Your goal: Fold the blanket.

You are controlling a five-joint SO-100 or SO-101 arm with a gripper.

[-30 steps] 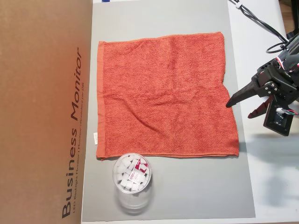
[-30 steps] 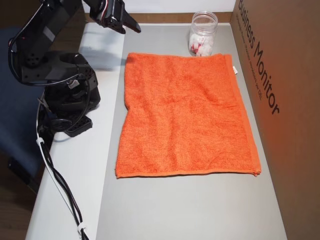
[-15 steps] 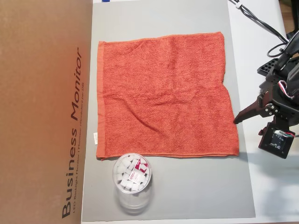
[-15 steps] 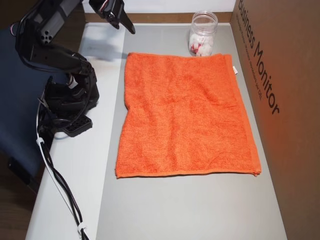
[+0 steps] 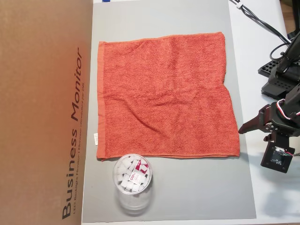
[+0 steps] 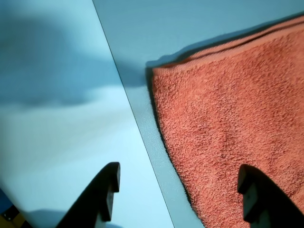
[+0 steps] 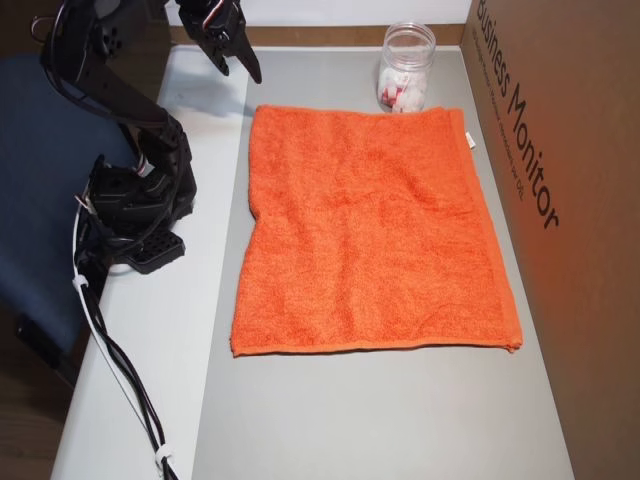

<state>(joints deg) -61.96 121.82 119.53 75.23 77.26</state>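
Observation:
The blanket [image 5: 164,96] is an orange-red terry towel spread flat on the grey mat [image 5: 187,192], with a small white tag on its left hem in an overhead view. It also shows as the blanket [image 7: 370,230] in the other overhead view. My gripper [image 5: 253,135] hovers open just off its right edge, near the lower right corner, holding nothing. From the other side the gripper [image 7: 238,70] sits beyond the blanket's top left corner. In the wrist view the gripper [image 6: 178,173] straddles the edge of the blanket [image 6: 228,118], one fingertip over the white table, the other over cloth.
A clear plastic jar [image 5: 132,180] with white and red pieces stands on the mat by the blanket's lower edge, also seen as the jar [image 7: 405,68]. A brown cardboard box [image 5: 47,112] walls one side. The arm's base [image 7: 135,200] and cables [image 7: 120,370] occupy the white table.
The open gripper has travelled along the blanket's right edge toward its lower right corner in the first overhead view, and the arm has swung with it. The blanket and jar have not moved.

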